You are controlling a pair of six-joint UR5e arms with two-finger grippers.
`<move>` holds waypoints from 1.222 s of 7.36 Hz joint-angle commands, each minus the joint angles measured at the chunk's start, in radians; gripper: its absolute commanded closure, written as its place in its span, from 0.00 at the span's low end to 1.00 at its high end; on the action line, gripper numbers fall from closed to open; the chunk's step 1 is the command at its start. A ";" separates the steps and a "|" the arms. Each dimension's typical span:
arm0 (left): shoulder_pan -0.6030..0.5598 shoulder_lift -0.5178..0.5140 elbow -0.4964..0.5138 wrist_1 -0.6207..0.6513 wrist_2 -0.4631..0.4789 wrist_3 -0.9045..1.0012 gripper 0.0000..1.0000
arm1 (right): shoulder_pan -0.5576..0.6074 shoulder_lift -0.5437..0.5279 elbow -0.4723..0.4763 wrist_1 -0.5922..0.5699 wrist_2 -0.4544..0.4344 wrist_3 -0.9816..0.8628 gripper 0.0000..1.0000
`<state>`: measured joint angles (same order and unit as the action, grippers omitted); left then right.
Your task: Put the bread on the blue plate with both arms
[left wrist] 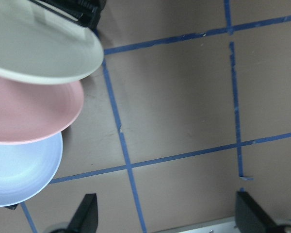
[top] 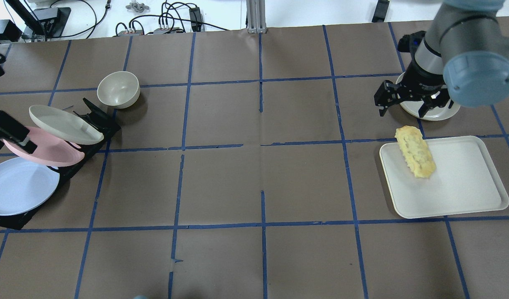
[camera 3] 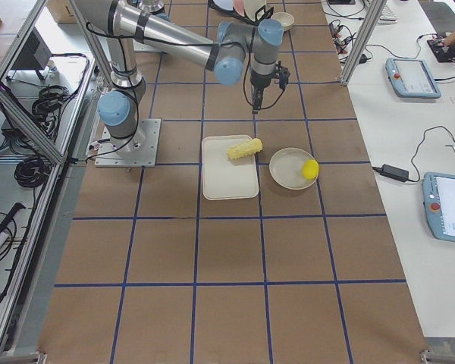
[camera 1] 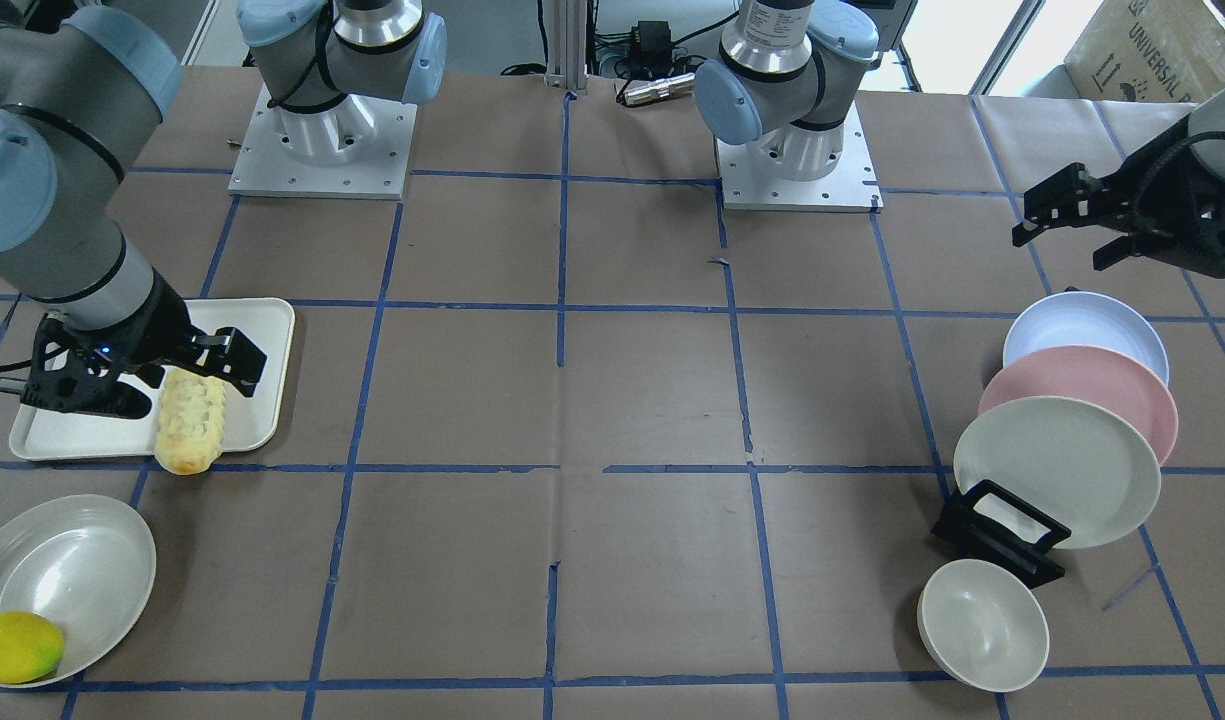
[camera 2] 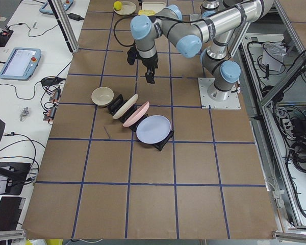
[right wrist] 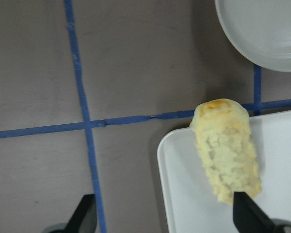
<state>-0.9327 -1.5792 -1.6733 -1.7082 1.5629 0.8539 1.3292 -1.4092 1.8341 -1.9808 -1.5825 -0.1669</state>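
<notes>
Blue tape grids the brown-papered counter (top: 221,182). The left gripper (camera 1: 1060,245) and right gripper (top: 402,111) hang spread wide, holding nothing. The bread (top: 415,152) crosses the tray's (top: 458,187) eleven-o'clock corner.

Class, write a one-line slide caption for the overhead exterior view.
Right gripper open beside the bread on its tray; blue plate in the rack, far left.

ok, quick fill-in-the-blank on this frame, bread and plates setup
1. The bread lies on the white ____, one end sticking out past its rim.
2. In the black rack, the blue plate sits right next to the ____ plate.
3. The left gripper and the right gripper are both ____.
4. The shallow dish holds a ____.

Missing words: tray; pink; open; lemon.
</notes>
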 commanded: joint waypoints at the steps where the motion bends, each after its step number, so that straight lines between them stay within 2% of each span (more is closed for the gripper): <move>1: 0.188 -0.097 -0.025 0.135 -0.011 0.308 0.00 | -0.117 0.045 0.169 -0.316 -0.014 -0.180 0.00; 2: 0.278 -0.184 0.006 0.200 -0.010 0.411 0.00 | -0.119 0.068 0.175 -0.360 -0.023 -0.213 0.00; 3: 0.331 -0.255 0.053 0.199 -0.015 0.469 0.00 | -0.123 0.093 0.183 -0.389 -0.018 -0.297 0.00; 4: 0.344 -0.328 0.101 0.203 -0.021 0.526 0.00 | -0.123 0.096 0.201 -0.418 -0.017 -0.293 0.00; 6: 0.335 -0.543 0.244 0.205 -0.059 0.521 0.00 | -0.120 0.088 0.229 -0.421 -0.011 -0.260 0.00; 7: 0.328 -0.592 0.273 0.197 -0.060 0.517 0.00 | -0.122 0.090 0.253 -0.437 -0.011 -0.263 0.00; 9: 0.280 -0.585 0.258 0.190 -0.052 0.452 0.01 | -0.123 0.093 0.306 -0.541 -0.011 -0.267 0.00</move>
<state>-0.6217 -2.1580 -1.4147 -1.5146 1.5091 1.3442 1.2070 -1.3185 2.1085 -2.4675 -1.5940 -0.4322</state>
